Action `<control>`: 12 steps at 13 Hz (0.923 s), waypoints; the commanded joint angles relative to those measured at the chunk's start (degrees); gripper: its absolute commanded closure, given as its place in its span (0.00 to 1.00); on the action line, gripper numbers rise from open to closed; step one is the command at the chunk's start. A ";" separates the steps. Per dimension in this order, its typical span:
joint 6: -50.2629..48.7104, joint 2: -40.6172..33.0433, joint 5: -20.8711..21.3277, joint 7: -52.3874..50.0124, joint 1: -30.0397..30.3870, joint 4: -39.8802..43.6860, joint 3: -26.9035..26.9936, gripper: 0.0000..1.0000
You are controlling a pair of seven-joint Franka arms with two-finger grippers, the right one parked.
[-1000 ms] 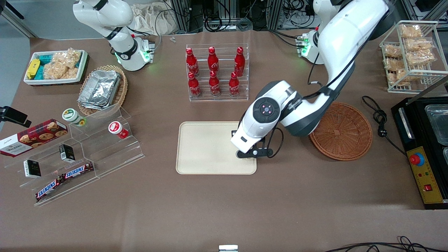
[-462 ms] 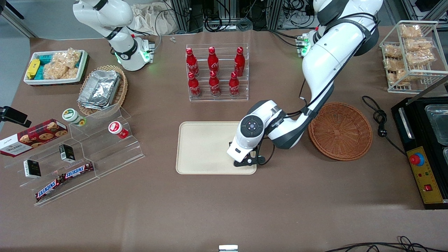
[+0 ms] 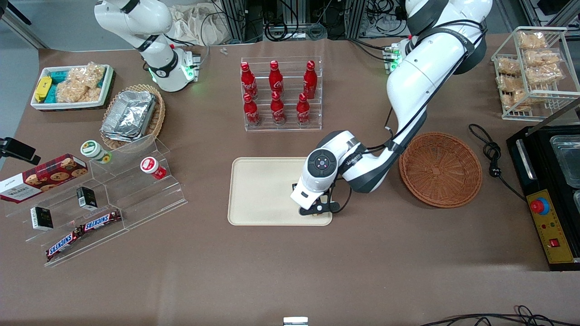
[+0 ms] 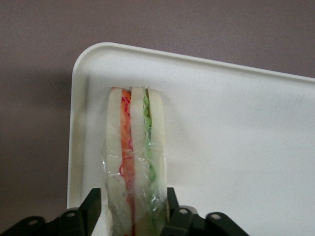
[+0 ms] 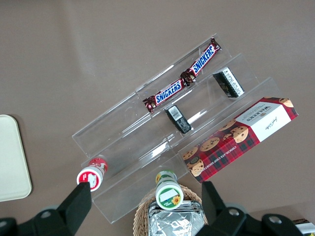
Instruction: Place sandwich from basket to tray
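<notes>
The sandwich, a clear-wrapped wedge with orange-red and green filling, stands on edge on the cream tray, close to a rounded corner. My left gripper is opening around the sandwich, one black finger beside each bread face. In the front view the gripper is low over the tray, at the corner nearest the camera on the basket's side, and the arm's hand hides the sandwich there. The round reddish-brown wicker basket lies beside the tray with nothing in it.
A clear rack of red bottles stands farther from the camera than the tray. An acrylic stepped shelf with snacks lies toward the parked arm's end. A wire rack of snack bags and a black appliance stand toward the working arm's end.
My gripper has moved almost straight down, carrying the sandwich to the tray's near corner.
</notes>
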 commanded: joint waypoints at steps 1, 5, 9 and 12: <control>-0.26 0.45 1.02 -0.77 -1.16 1.74 0.72 0.00; -0.26 0.45 1.02 -0.94 -1.16 1.74 0.72 0.00; -4.97 -5.24 0.84 -1.38 0.06 3.41 0.72 0.00; -13.42 -13.23 0.58 -0.78 4.00 3.50 0.72 0.00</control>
